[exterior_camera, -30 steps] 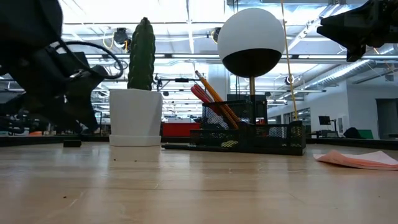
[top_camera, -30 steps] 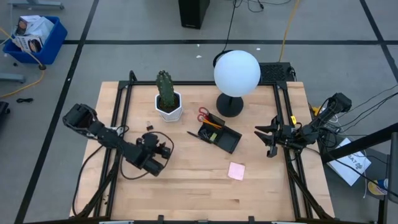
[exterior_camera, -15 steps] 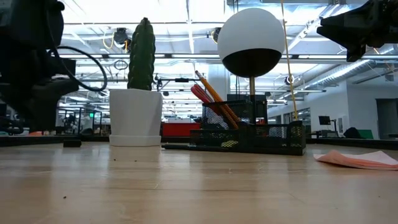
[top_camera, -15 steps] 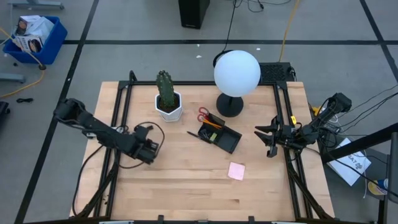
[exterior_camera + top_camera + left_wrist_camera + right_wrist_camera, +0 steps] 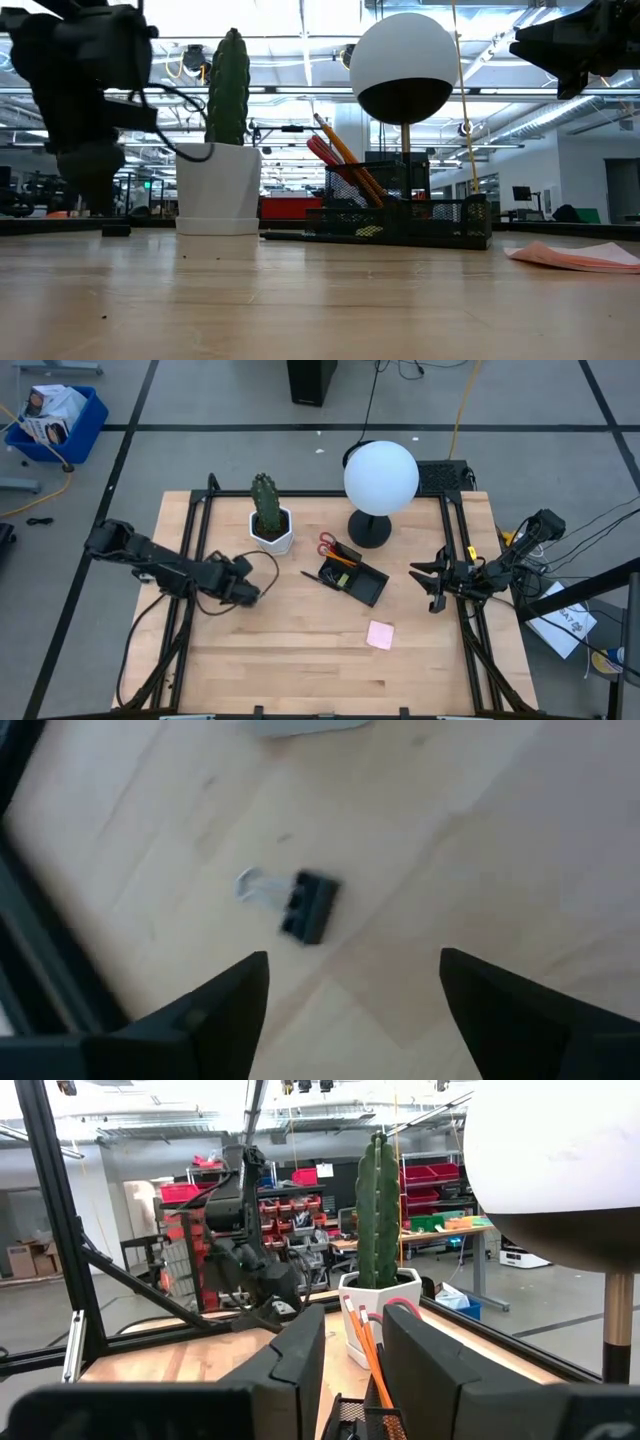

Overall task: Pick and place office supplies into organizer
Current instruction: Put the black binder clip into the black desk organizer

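Where wood tabletop (image 5: 300, 650) lies | shelving beyond | sticky-note pad (image 5: 380, 635) flat

Workshop: red parts bins (image 5: 300, 1205), shelving.

A white hexagonal pot (image 5: 271, 533) holding a green cactus (image 5: 265, 498) stands on the wooden table (image 5: 300, 650) at about eleven o'clock, a black-based lamp with a white globe (image 5: 380, 477) at one o'clock, and a blue bin (image 5: 55, 420) on the floor far toward ten o'clock.
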`<state>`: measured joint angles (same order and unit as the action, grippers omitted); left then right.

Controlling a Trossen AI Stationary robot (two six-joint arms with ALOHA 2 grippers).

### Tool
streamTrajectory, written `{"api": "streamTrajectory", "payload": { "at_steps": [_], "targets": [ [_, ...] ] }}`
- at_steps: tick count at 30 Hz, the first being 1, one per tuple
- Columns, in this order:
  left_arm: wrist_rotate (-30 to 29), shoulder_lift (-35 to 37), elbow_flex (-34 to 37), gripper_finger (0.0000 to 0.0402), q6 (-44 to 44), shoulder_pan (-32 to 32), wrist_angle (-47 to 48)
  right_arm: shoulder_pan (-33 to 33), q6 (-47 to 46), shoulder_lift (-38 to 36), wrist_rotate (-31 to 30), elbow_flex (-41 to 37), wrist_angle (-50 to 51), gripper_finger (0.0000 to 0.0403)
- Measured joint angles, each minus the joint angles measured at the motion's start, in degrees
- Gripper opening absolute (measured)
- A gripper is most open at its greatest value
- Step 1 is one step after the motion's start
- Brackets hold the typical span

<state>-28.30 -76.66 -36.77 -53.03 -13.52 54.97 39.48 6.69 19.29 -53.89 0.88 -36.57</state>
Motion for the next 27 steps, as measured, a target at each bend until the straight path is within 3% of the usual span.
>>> {"api": "streamTrajectory", "payload": {
  "at_steps": [4,11,17,20,27],
  "targets": [
    [1.83,0.0,-0.02,0.0276,9.9,2.98,-2.48,0.0,-0.02,0.0,0.0,-0.02,-0.01,0.01],
    [3.29,2.88,-0.04,0.0221,17.89,8.67,-2.84,-0.01,-0.02,0.0,0.0,0.0,0.01,0.01],
    [4.29,3.74,0.18,0.0195,17.07,13.9,-3.99,0.0,-0.02,0.02,0.0,-0.01,0.03,0.01],
    [7.48,3.74,1.95,0.0189,16.91,17.07,-6.61,0.0,-0.02,0.02,0.0,0.0,0.02,0.01],
    [10.28,3.72,6.41,0.0187,19.64,19.19,-12.03,0.0,0.01,0.02,0.0,0.01,0.01,0.01]
  ]
}}
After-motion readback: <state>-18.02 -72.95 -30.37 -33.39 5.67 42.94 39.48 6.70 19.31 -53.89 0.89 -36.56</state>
